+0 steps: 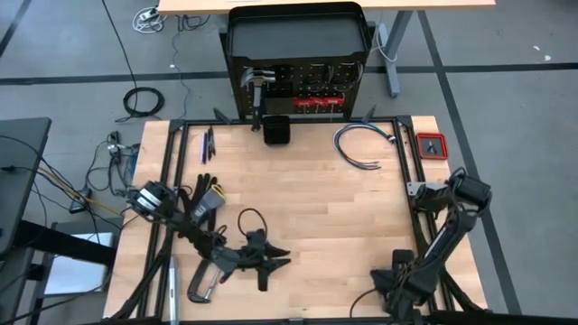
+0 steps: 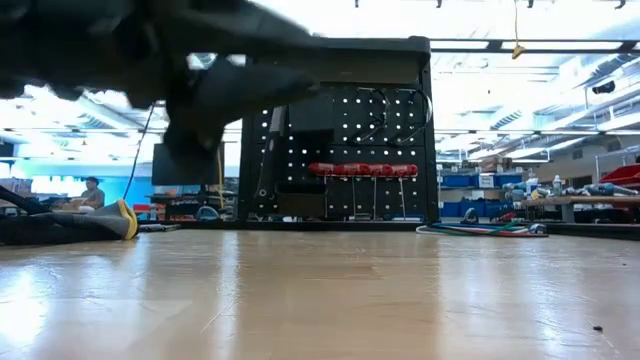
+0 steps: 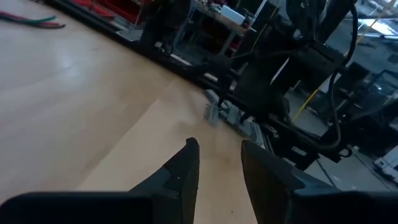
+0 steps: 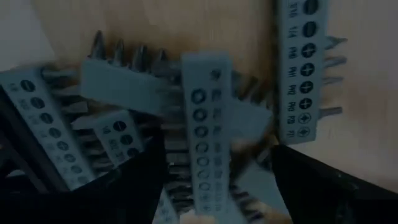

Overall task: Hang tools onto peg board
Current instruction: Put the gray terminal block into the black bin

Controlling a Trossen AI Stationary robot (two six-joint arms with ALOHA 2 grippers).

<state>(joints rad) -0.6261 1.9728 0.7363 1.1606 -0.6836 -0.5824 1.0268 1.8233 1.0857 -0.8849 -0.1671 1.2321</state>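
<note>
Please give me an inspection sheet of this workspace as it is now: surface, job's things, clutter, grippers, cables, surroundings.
Surface: wooden table, bare centre.
Job's things: hammer and red-handled drivers on the peg board; grey bit strips below right gripper.
Clutter: black box, red tray.
Grippers: left gripper open, empty, low over table; right gripper open above strips.
Cables: bundle near far edge.
Surroundings: seated person in room.
</note>
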